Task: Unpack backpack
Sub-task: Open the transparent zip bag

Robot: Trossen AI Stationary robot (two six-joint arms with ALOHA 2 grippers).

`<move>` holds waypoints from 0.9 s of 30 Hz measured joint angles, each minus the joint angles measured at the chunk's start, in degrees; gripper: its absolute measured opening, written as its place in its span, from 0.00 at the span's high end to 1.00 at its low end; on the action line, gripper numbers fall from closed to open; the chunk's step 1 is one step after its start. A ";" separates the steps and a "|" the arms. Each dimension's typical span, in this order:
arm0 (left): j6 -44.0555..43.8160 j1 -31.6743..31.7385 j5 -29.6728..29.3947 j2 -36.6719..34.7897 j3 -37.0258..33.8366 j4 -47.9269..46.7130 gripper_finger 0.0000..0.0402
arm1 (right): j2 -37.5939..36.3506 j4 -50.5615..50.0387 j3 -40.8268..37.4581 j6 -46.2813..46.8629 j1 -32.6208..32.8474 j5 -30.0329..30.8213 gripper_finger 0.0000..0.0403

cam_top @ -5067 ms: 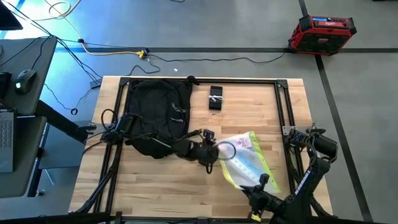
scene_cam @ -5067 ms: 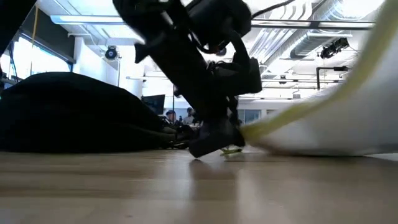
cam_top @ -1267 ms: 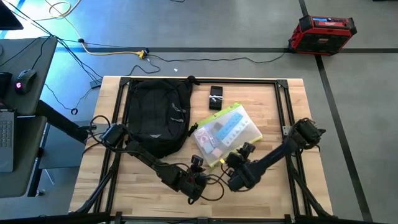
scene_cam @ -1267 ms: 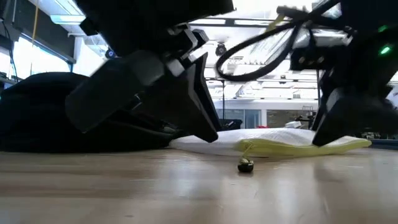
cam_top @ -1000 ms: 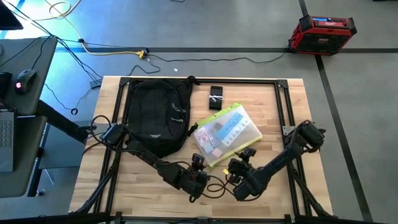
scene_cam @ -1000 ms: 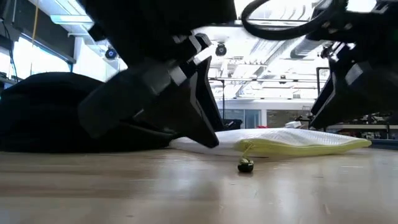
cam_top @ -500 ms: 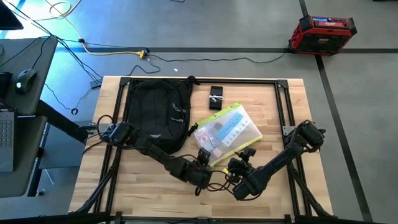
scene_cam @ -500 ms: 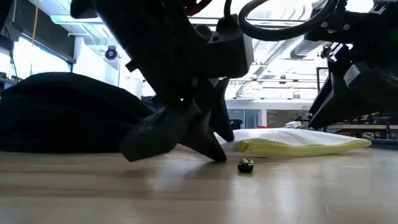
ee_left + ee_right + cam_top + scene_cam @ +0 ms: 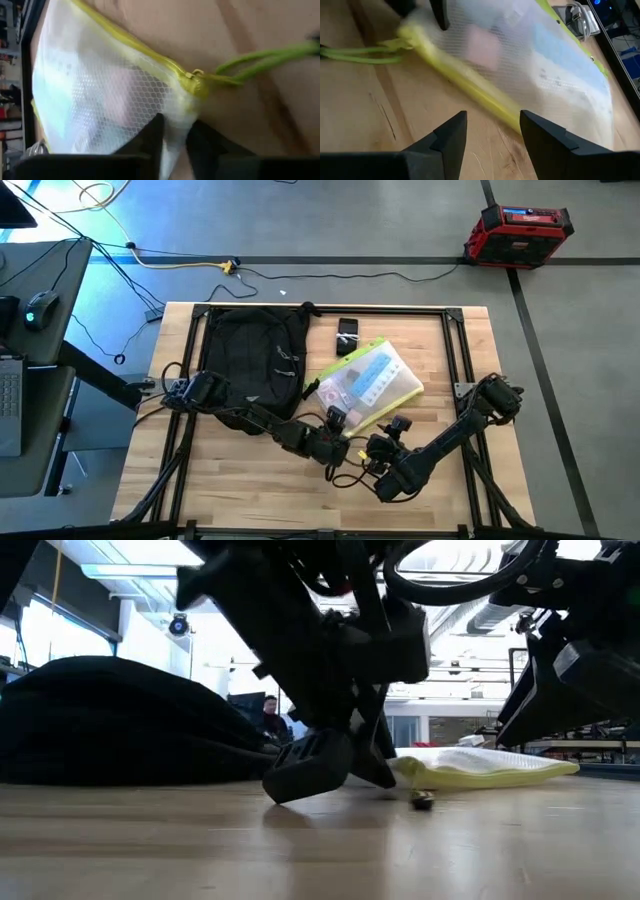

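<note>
— Where do we have the backpack point(image 9: 255, 365)?

— On the desk point(image 9: 240, 480), in its far left part, lying flat with its top loop toward the far edge. In the low view it is the dark rounded mound on the left point(image 9: 110, 725). Neither gripper touches it.

— And our left gripper point(image 9: 335, 423)?

— Out near the middle of the desk, at the near left corner of the clear mesh pouch point(image 9: 370, 387). The left wrist view shows our two dark fingers point(image 9: 150, 142) closing on the pouch's point(image 9: 100, 95) netting just beside the yellow-green zipper end, with only a sliver between them. So we count it as not yet clenched on the pouch. A green cord loop point(image 9: 265, 60) trails from the zipper pull across the wood.

— How does the pouch lie?

— Slantwise, right of the backpack, one corner pointing toward the far edge, close to a small black object point(image 9: 347, 331) that we cannot make out any better. In the low view the pouch point(image 9: 490, 765) lies flat on the wood, and a small dark bead point(image 9: 422, 801) sits on the board just in front of it.

— What of our right gripper point(image 9: 392, 442)?

— It hovers over the near half of the desk, just beside the left one, on the pouch's near side. In the right wrist view its fingers point(image 9: 452, 132) stand apart with bare wood and the yellow zipper edge between them, grasping nothing.

— Anything beyond the desk?

— A red and black case point(image 9: 517, 234) on the floor, and a person point(image 9: 270, 720) far back in the room.
</note>
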 joint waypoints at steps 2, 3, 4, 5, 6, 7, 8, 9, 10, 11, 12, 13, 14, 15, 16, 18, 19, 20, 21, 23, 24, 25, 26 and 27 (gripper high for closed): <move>-0.76 0.02 -0.69 0.00 0.03 -0.59 0.97 | 0.00 -1.04 0.51 -0.97 0.02 0.14 0.57; -1.26 -0.04 -1.63 -0.11 0.03 -0.70 0.98 | 0.00 -2.29 1.18 -1.61 0.12 0.53 0.57; -1.53 -0.17 -2.88 -0.27 0.03 -0.95 0.98 | 0.00 -3.49 1.86 -1.43 0.52 1.89 0.57; -1.54 -0.43 -4.54 -0.42 -0.02 -1.21 0.98 | 0.00 -4.99 2.58 -0.40 1.07 4.08 0.57; -1.61 -0.80 -6.41 -0.80 -0.10 -2.01 0.99 | 0.00 -7.02 3.27 1.24 1.84 6.59 0.57; -2.05 -1.21 -8.48 -0.93 -0.03 -3.20 0.99 | 0.00 -9.14 4.01 3.27 2.81 9.14 0.57; -2.87 -1.77 -10.99 -1.35 0.43 -5.17 1.00 | 0.00 -11.16 4.78 5.99 3.89 11.98 0.57; -3.75 -2.46 -13.55 -1.85 0.91 -7.17 1.00 | 0.00 -12.94 5.38 9.02 4.96 15.56 0.57; -4.67 -3.00 -16.00 -2.24 1.52 -8.66 1.00 | 0.00 -14.62 5.78 11.91 5.95 18.96 0.57; -5.35 -3.59 -17.86 -3.00 1.93 -9.30 1.00 | -0.04 -15.44 6.08 14.14 6.84 22.05 0.57; -5.86 -4.15 -19.08 -3.42 2.15 -9.68 1.00 | -0.04 -16.11 6.42 15.92 7.54 24.02 0.57; -6.35 -4.57 -19.54 -3.82 2.24 -9.57 1.00 | -0.04 -16.92 6.76 17.50 8.06 25.34 0.57; -6.53 -4.98 -19.75 -4.20 2.17 -9.68 1.00 | -0.04 -17.45 7.15 18.72 8.43 26.36 0.57; -7.09 -5.26 -19.92 -4.20 2.11 -9.90 1.00 | -0.04 -17.76 7.57 19.50 8.69 26.77 0.57; -7.52 -5.53 -20.47 -4.23 2.07 -9.89 1.00 | -0.04 -17.80 7.93 19.63 8.83 26.61 0.57; -8.64 -6.02 -23.26 -4.48 2.02 -10.02 1.00 | -0.04 -17.84 8.52 17.63 8.87 22.69 0.57; -8.87 -6.08 -24.74 -4.63 2.02 -9.89 1.00 | -0.04 -17.77 8.61 15.97 8.86 19.86 0.58; -8.94 -6.09 -25.92 -4.82 2.03 -9.85 1.00 | -0.04 -17.88 8.60 14.88 8.94 17.37 0.58; -9.02 -6.09 -27.00 -4.88 2.08 -9.58 1.00 | -0.04 -17.74 8.42 14.54 8.96 16.36 0.59; -9.20 -6.07 -27.37 -4.92 2.08 -9.69 1.00 | -0.09 -15.92 7.18 14.92 8.96 18.38 0.62; -9.59 -6.03 -27.19 -4.92 2.08 -9.66 1.00 | -0.07 -15.41 6.33 14.99 8.80 20.48 0.64; -9.97 -6.00 -27.00 -4.92 2.08 -9.72 1.00 | -0.07 -14.62 5.49 14.98 8.42 22.61 0.65; -10.13 -5.96 -27.00 -4.92 2.08 -9.70 1.00 | -0.07 -13.75 4.68 14.92 7.66 24.46 0.66; -10.09 -5.96 -27.01 -4.92 2.08 -9.62 1.00 | -0.07 -13.19 3.93 14.96 6.61 25.66 0.68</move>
